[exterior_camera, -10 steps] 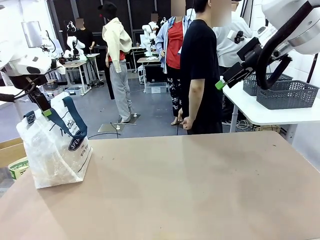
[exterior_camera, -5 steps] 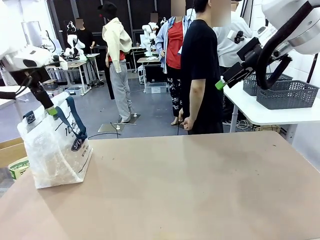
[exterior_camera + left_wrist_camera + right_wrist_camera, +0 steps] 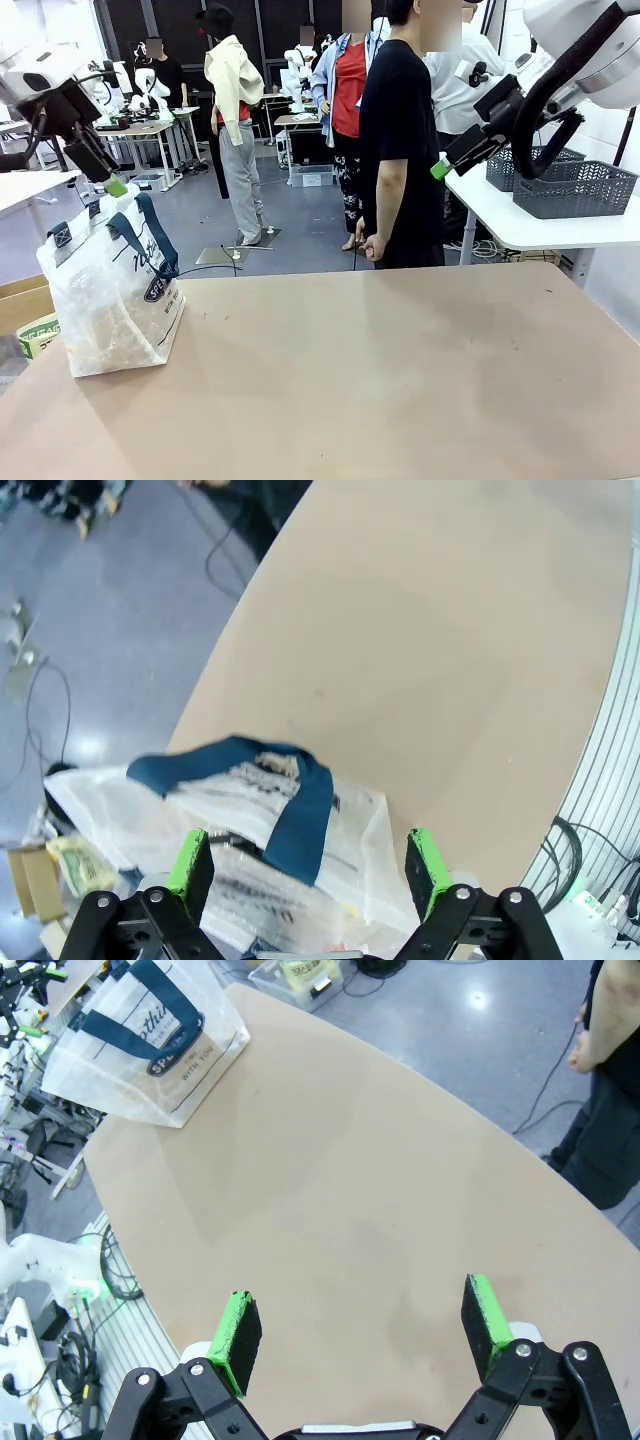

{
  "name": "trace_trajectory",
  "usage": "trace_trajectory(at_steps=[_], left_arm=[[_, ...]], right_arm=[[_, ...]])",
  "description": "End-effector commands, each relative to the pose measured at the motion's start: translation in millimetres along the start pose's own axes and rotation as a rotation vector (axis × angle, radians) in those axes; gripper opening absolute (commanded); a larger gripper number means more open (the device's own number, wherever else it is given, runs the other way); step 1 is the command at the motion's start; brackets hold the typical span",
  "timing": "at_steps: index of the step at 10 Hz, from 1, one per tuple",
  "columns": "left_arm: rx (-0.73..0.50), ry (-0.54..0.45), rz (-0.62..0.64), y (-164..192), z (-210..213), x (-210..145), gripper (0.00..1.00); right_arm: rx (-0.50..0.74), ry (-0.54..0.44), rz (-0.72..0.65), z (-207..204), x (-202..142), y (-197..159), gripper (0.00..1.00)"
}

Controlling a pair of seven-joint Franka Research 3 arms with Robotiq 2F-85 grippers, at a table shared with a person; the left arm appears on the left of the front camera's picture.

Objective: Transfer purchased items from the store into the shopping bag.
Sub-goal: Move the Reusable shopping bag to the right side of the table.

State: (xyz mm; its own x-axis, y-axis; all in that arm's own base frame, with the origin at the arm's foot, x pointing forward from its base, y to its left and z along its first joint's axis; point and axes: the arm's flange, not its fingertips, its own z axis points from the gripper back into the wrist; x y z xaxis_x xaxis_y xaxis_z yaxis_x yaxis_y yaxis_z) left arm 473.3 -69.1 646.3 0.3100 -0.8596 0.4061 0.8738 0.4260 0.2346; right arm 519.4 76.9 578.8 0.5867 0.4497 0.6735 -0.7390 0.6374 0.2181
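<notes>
brightness: pretty bright and even everywhere, looks like indoor overhead light
shadows: soft and faint, a weak one under the shopping bag on the table
glare: shiny hot spots on the grey floor in both wrist views
distortion: wrist views are wide-angle, table edge bends into a curve
focus: front view sharp up close, background softer; pads slightly soft

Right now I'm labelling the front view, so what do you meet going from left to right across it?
Left tool, shopping bag, person in black, right tool, grey lattice baskets on the white side table.
</notes>
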Motion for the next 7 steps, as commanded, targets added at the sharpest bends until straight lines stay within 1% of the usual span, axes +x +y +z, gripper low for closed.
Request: trace_trajectory(at_steps=[1,2,3,4,5,7], left_arm=[[-0.027,-0.097,-0.023,2.2,-13.9,1.1,1.00],[0.006,-0.129,-0.002,-1.7,-24.7,7.6,1.00],[0.061,-0.134,0.001,-6.5,-40.1,13.4,1.00],[0.026,-0.134,0.018,-10.8,-51.8,17.2,1.00],[0.021,-0.149,0.036,-13.4,-65.8,22.2,1.00],[-0.038,-0.163,0.034,-21.6,-80.6,29.9,1.00]], right_arm=[[-0.017,0.012,0.004,0.3,0.8,0.3,1.00],[-0.017,0.012,0.004,0.3,0.8,0.3,1.00],[-0.017,0.012,0.004,0.3,0.8,0.3,1.00],[-0.017,0.012,0.004,0.3,0.8,0.3,1.00],[-0.017,0.012,0.004,0.3,0.8,0.3,1.00],[-0.017,0.012,0.004,0.3,0.8,0.3,1.00]])
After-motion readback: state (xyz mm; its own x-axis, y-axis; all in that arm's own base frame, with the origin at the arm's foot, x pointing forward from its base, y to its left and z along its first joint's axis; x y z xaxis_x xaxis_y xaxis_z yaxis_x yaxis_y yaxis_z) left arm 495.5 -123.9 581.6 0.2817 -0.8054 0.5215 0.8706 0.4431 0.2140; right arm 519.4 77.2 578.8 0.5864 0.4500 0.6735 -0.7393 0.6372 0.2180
